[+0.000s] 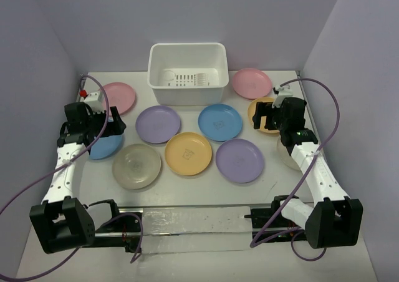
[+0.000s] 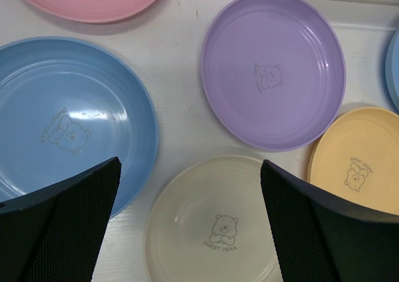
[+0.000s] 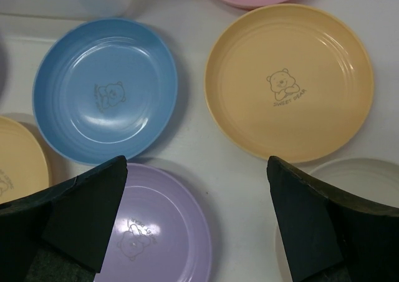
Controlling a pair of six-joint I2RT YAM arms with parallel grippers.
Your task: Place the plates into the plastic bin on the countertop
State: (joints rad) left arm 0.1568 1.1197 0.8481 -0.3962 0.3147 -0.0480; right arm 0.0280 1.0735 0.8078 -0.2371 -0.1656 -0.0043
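The empty white plastic bin [image 1: 186, 73] stands at the back centre of the countertop [image 1: 206, 188]. Several plates lie in front of it: pink [image 1: 117, 97], pink [image 1: 252, 83], purple [image 1: 158, 124], blue [image 1: 220, 121], yellow-orange [image 1: 188, 153], purple [image 1: 239, 160], cream [image 1: 136, 166]. My left gripper [image 1: 106, 127] is open and empty, hovering over a blue plate [image 2: 68, 126] and the cream plate [image 2: 212, 226]. My right gripper [image 1: 265, 116] is open and empty above an orange plate [image 3: 290, 82] and the purple plate [image 3: 156, 232].
Lavender walls [image 1: 37, 63] close in the left, back and right sides. Another cream plate [image 3: 355, 182] lies partly under my right arm. Cables loop beside both arms. A metal rail [image 1: 187, 223] runs along the near edge.
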